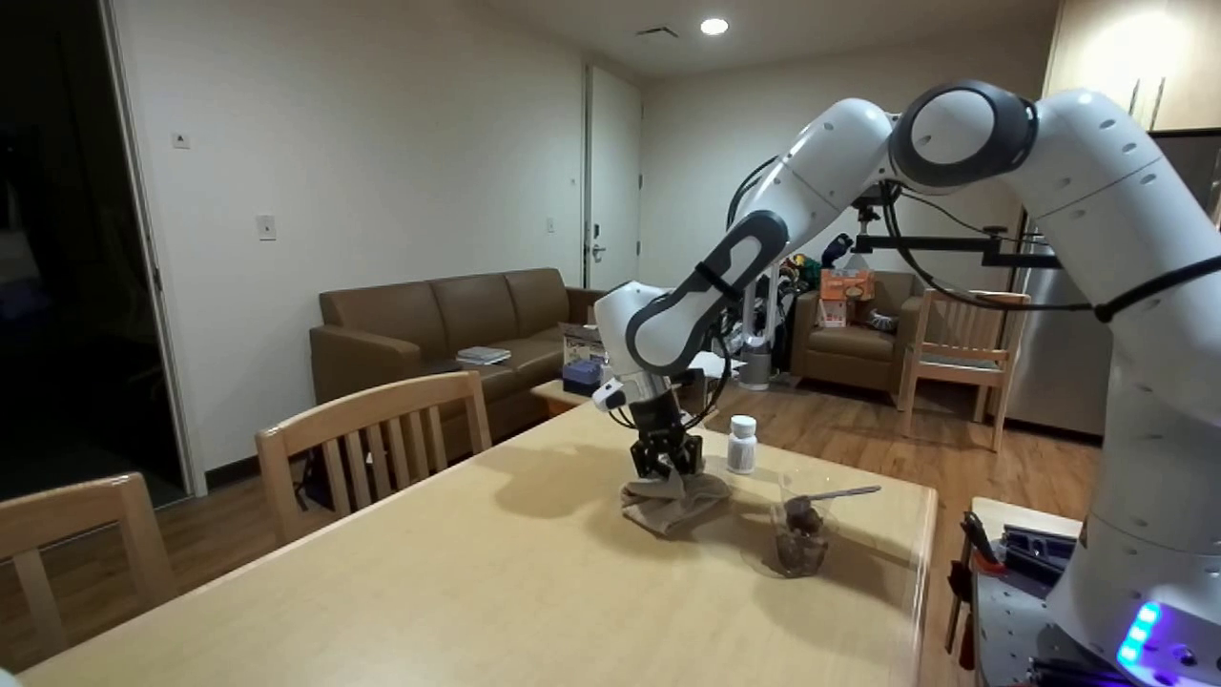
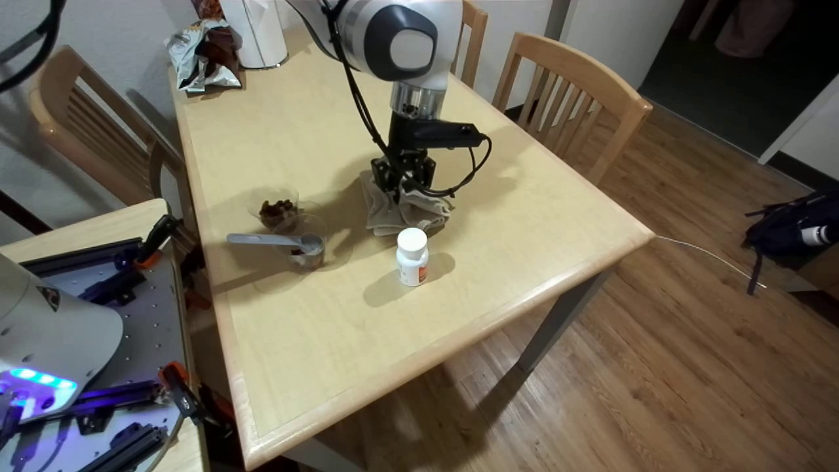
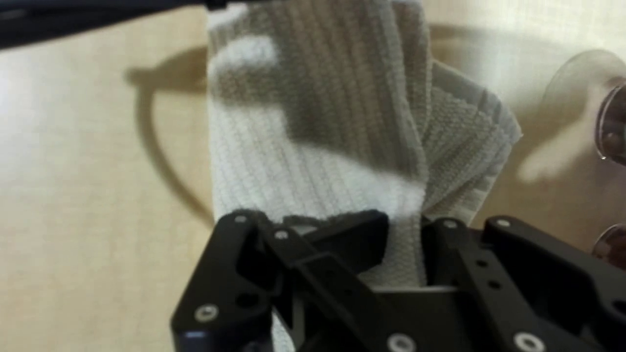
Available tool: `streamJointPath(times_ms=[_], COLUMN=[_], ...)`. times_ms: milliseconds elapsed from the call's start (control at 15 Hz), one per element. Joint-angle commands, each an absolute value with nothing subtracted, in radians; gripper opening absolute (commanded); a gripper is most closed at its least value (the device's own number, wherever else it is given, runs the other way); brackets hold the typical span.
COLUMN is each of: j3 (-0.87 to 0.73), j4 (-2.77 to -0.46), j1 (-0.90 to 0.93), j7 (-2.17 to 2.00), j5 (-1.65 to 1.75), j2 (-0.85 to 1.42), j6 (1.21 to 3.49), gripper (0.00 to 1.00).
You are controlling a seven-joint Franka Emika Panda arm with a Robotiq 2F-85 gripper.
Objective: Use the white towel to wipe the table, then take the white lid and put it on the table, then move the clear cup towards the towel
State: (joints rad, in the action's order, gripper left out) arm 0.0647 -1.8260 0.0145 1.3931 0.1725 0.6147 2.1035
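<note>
Jaws clenched: they grasp a fold of the white towel (image 3: 318, 127), whose lower layers lie bunched on the bench (image 2: 367, 347) right beneath them. I judge wiping to be the step in hand (whether a stroke is under way, I cannot tell). The next move likely calls for drawing the cloth over the wood under light pressure, steering clear of its neighbours. Closest of these is a white bottle (image 2: 411, 265), its white cap (image 2: 411, 240) on. I can pick out no loose white lid, so the cap may be what the later step means. A little beyond, towards the robot's base (image 2: 52, 334), stand a clear cup (image 2: 309, 262), a spoon (image 2: 272, 240) in it or across its rim, and a second cup (image 2: 270, 223) beside it, both with dark brown contents (image 2: 278, 208). Which is to be shifted is unclear; neither touches the towel, so that step looks undone. Farthest off, at the bench's far end, are a foil bag (image 2: 206, 56) and a white roll (image 2: 259, 33).
</note>
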Motion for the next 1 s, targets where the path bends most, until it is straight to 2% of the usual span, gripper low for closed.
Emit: streamJointPath(times_ms=[0,467,933], j3=[0.064,0.031,0.010], j4=[-1.671,-1.411,-1.309], j1=[0.020,0.027,0.036], j7=[1.359,1.323,1.207], j5=[0.206,0.238,0.242], j2=[0.693,0.839,0.908], j6=[2.106,2.088,2.131], gripper=[0.02,0.02,0.02])
